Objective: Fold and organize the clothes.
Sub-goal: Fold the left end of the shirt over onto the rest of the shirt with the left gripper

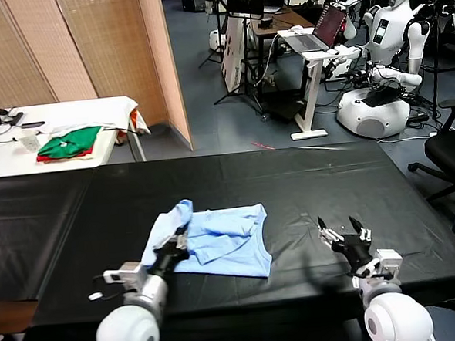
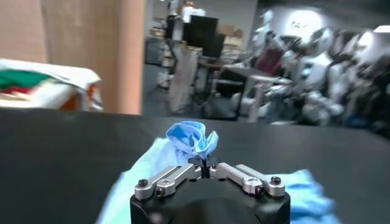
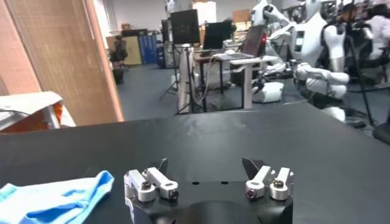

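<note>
Head view shows the light-blue shirt (image 1: 216, 242) partly folded on the black table (image 1: 305, 181), its left edge lifted off the cloth because my left gripper (image 1: 175, 243) has it pinched, probably to carry that side over for the next fold. My left fingers are closed tight on a bunched tuft of the fabric, plain to see from the left wrist. My right gripper (image 1: 346, 233) waits beside the shirt, apart from it, fingers (image 3: 159, 167) spread wide and holding nothing.
</note>
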`<state>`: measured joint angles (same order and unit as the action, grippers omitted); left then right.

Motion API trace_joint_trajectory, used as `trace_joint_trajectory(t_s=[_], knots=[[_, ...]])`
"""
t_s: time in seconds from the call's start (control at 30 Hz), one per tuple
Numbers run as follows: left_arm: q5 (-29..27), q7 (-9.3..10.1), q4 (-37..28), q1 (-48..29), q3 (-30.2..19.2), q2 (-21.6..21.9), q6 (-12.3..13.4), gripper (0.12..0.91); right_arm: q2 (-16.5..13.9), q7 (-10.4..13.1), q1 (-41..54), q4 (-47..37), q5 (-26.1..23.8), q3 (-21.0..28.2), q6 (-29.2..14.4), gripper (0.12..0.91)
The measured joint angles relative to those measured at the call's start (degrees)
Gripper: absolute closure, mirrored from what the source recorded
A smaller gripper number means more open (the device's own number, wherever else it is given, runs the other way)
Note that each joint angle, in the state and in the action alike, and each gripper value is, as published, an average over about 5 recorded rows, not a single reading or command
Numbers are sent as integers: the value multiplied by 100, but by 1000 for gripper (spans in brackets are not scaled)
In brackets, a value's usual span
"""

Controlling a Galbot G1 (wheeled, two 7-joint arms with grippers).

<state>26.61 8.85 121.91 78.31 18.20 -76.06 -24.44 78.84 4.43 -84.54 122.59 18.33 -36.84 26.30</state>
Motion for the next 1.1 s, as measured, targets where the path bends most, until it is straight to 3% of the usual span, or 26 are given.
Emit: trace_joint_trajectory(t_s=[0.33, 1.1], knots=[[-96, 17, -318, -330, -706, -630, 18, 858, 45, 0, -62, -3, -42, 33, 6, 118], [-189, 62, -985, -575, -973, -1275, 95, 858, 55, -21, -65, -15, -152, 140, 24, 118]])
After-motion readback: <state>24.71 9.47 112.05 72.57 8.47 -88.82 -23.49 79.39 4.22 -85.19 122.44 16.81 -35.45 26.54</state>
